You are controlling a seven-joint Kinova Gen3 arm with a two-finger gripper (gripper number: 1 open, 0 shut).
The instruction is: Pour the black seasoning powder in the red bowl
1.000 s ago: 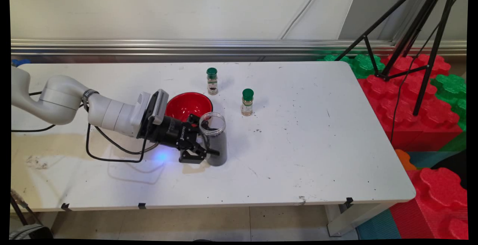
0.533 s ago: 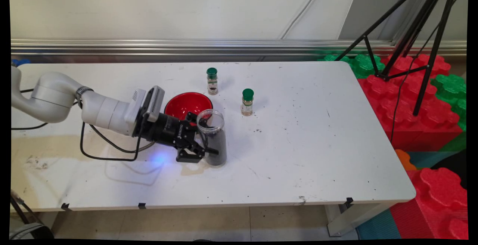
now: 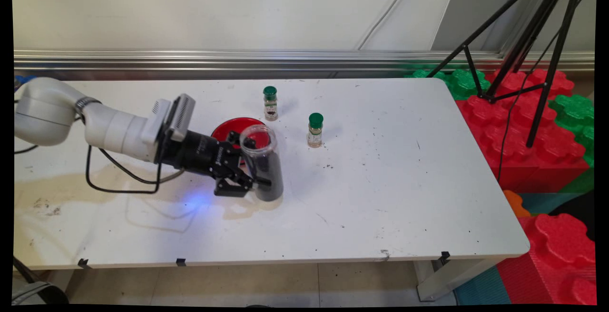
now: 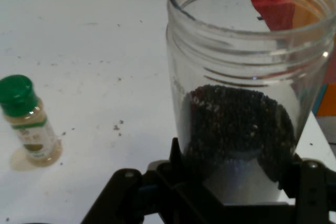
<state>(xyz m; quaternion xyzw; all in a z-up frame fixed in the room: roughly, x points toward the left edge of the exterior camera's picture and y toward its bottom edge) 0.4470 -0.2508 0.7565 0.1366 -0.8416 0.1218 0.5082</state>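
The jar (image 3: 263, 162) is gripped by the gripper (image 3: 247, 169) at its lower body, fingers clamped on both sides – seen in main & hand views. It is held just above the desk (image 3: 380, 183), tilted slightly, at the near right edge of the red bowl (image 3: 227, 129). The jar is clear plastic, cylindrical, w/ threaded open mouth, no lid, approx. half filled w/ dark grains. Smooth walls are judged slippery and a bit flexible; contents could spill if tipped, so a hold low on the body suits. Two small green-capped spice bottles (image 3: 270, 103) (image 3: 315, 130) stand upright farther back, right of the bowl – glass-like, labelled.
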